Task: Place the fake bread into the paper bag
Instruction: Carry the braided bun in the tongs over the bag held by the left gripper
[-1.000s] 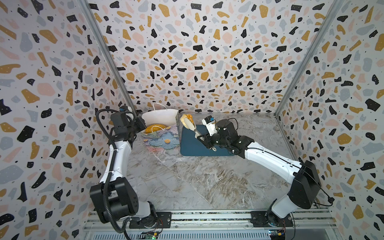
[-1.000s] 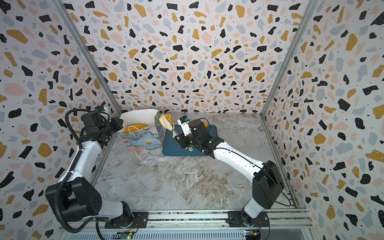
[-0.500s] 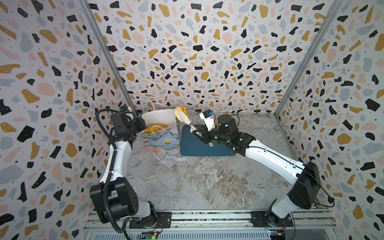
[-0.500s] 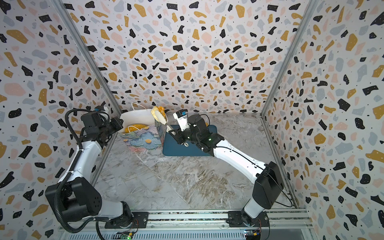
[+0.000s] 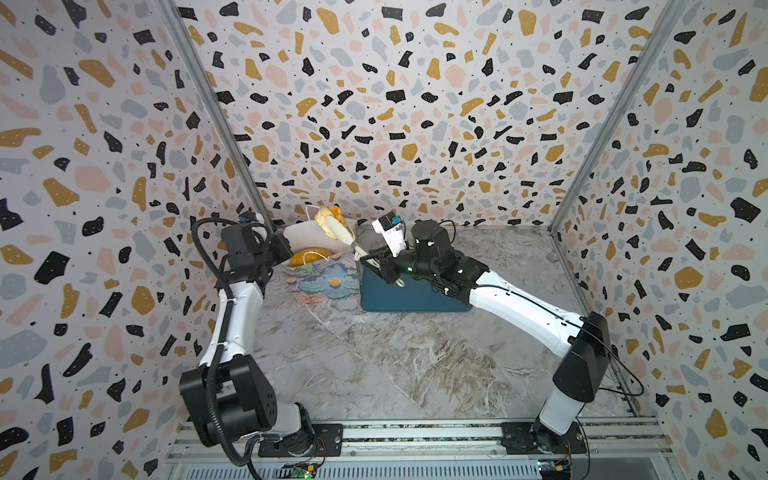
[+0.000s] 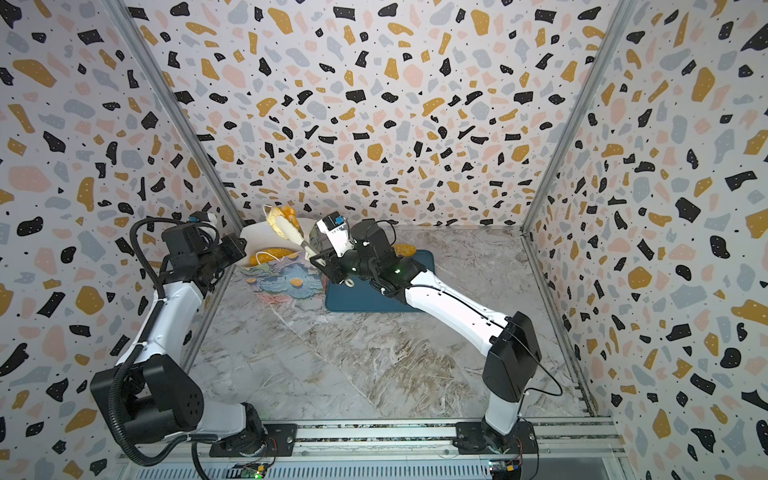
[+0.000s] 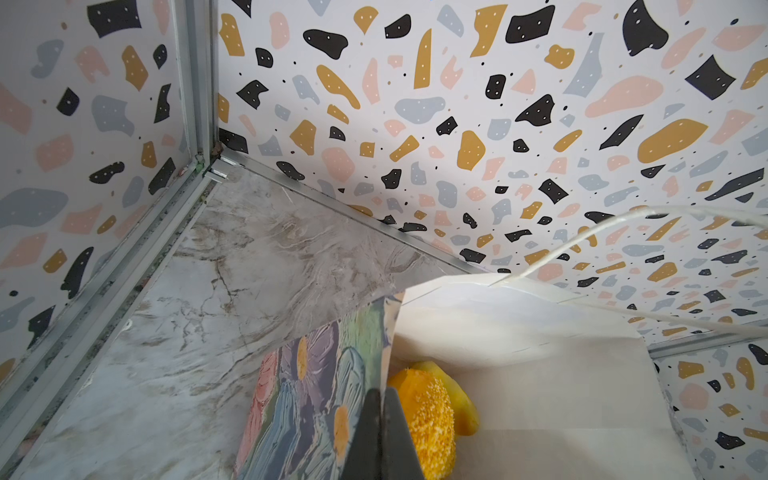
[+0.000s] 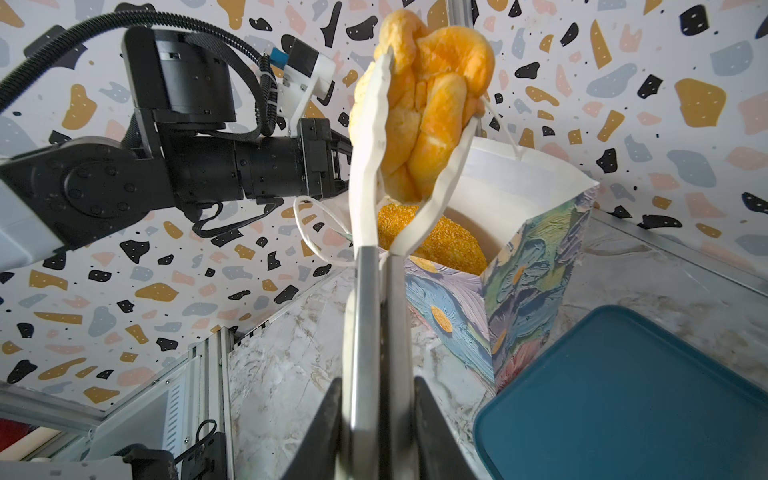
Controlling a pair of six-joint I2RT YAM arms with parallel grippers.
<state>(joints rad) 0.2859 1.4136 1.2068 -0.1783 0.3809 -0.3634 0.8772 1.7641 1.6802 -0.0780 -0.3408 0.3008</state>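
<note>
On the left, the left gripper (image 7: 380, 399) was pinched shut on the side of the paper bag (image 8: 536, 266), and on the right, the right gripper (image 8: 378, 399) squeezed the tongs (image 8: 368, 299), whose tips held the knotted roll (image 8: 428, 108), long way along the tongs, up over the bag's open mouth.

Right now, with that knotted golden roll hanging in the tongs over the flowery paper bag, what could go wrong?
The knotted golden-brown toy roll is pinched only between the white tips of the metal tongs in the right hand; it could slip and drop outside the flowered paper bag.
The thin white cord handle loops beside the tongs and could snag them.
The left hand grips just one bag wall, so a bump might crumple or tip it.
</note>
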